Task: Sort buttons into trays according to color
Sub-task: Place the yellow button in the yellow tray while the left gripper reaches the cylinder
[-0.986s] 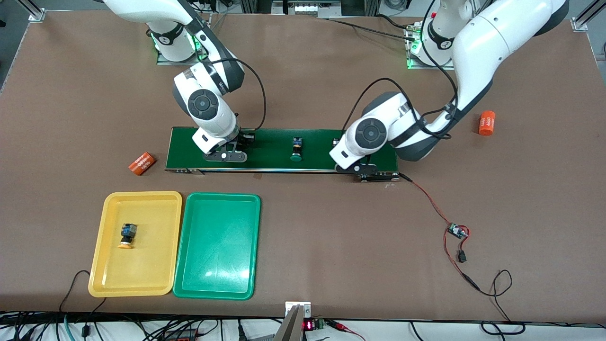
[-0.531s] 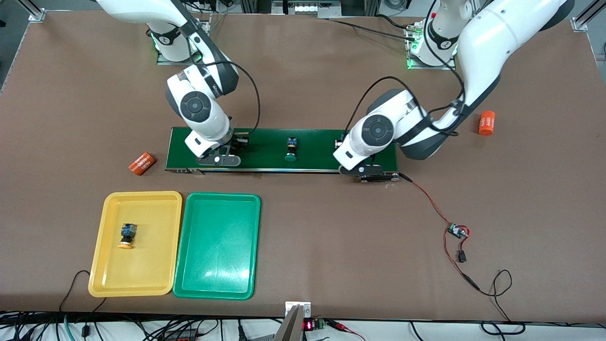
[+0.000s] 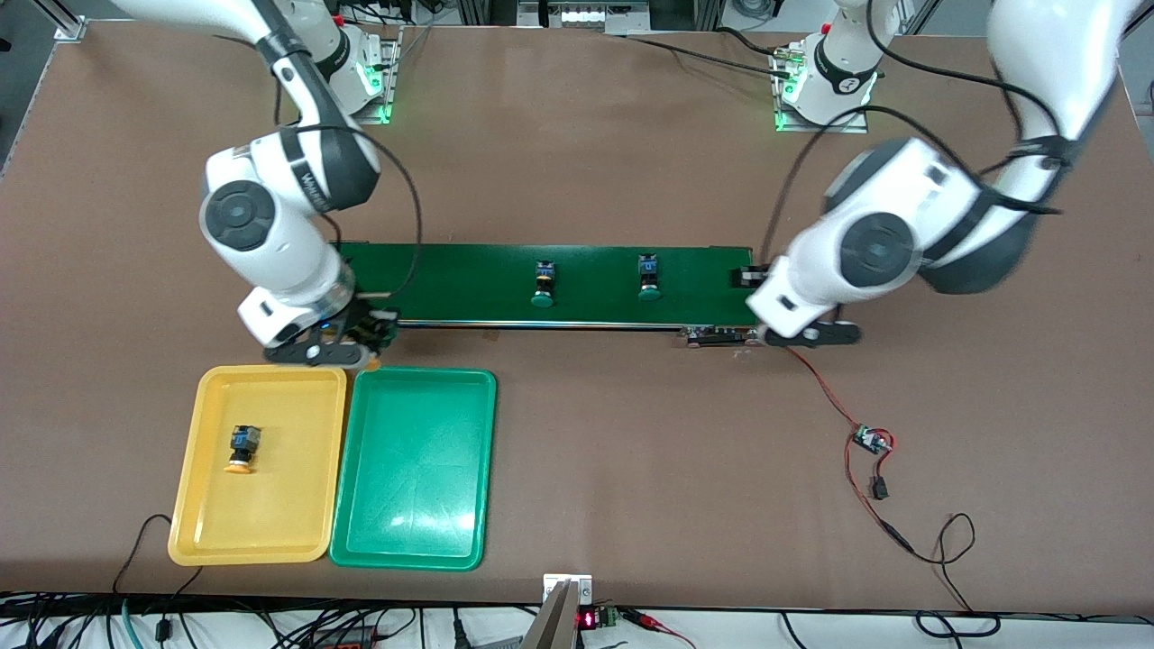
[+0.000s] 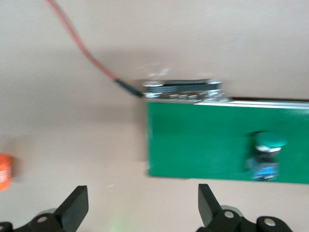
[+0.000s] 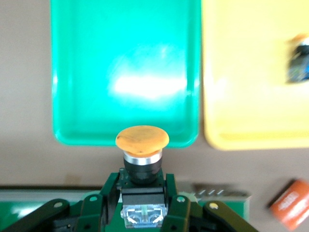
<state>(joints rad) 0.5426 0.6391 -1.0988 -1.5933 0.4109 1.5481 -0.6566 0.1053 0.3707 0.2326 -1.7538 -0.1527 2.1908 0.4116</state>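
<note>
Right now the carry step for a yellow button is in hand. The right pincer (image 5: pixel 143 205) is clenched on the black-and-blue body of a yellow-capped button (image 5: pixel 142 137), cap pointing away from the wrist. It hangs over the bare surface (image 3: pixel 631 469) just off the conveyor belt (image 3: pixel 469 284), at the rims of both trays: the green tray (image 5: pixel 125 72) lies straight ahead of the button and the yellow tray (image 5: pixel 251 96) ahead and to one side.

One yellow-capped button (image 3: pixel 242 446) already lies in the yellow tray. The green tray holds nothing. Two green-capped buttons, one (image 3: pixel 542 282) and another (image 3: pixel 647 276), lie on the belt between the two pincers.

The left pincer (image 4: pixel 142 208) is released, fingers wide apart and holding nothing. It hovers over the surface off the belt's end at the left arm's side, with the closer green-capped button just ahead of it. An orange cylinder (image 4: pixel 4 171) shows blurred at that view's edge, probably a battery cell.

Next, the right pincer likely needs to shift sideways to be squarely over the yellow tray, not the green one it now faces, then lower and let go.
</note>
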